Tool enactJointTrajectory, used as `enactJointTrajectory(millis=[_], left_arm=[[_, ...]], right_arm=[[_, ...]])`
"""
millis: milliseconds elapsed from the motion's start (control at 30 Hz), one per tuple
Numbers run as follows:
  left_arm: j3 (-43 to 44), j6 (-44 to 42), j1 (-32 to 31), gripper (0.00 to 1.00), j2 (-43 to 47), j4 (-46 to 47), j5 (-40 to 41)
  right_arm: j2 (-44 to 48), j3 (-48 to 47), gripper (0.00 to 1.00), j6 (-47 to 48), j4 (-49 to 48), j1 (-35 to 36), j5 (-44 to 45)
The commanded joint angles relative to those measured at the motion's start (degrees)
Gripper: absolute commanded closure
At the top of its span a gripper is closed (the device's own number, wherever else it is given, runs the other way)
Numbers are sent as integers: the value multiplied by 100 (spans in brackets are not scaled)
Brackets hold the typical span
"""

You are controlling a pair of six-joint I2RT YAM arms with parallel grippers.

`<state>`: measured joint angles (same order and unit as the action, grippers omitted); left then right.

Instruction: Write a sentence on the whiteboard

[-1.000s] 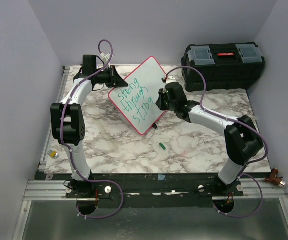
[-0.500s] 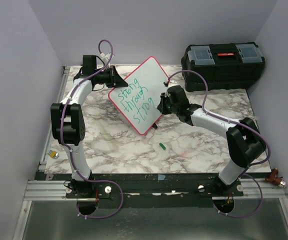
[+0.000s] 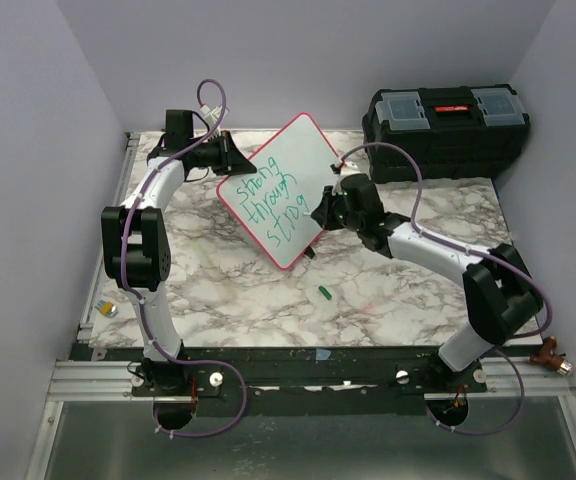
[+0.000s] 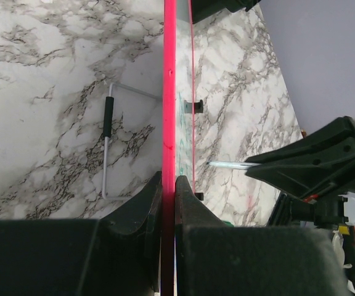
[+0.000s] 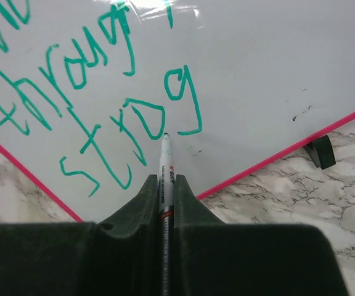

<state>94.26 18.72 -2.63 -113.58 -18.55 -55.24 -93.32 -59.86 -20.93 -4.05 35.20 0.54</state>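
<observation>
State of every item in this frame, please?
whiteboard, tilted up, rim clamped in left claw
sentence, unfinished, third line partway
marker, uncapped, tip at whiteboard, gripped by right claw
green cap, loose on table
toolbox, lid shut

Bright, even overhead light — shadows on the grey-veined white marble tabletop (image 3: 228, 290) are faint and soft-edged. White glare streaks the top of the glossy white, pink-framed square whiteboard (image 5: 276, 74) in the right wrist view; both wrist views blur in their dark foregrounds.
</observation>
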Motion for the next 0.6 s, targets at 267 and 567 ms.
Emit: enactJointTrajectory(millis=[267,567], left_arm=[[-96,-470,-71,100,172,210,69],[-126,-442,-71,100,161,236,44]], right_arm=[[412,-179,99,12,-633,-42,808],[-92,-578,99,-36,-461,-336,713]])
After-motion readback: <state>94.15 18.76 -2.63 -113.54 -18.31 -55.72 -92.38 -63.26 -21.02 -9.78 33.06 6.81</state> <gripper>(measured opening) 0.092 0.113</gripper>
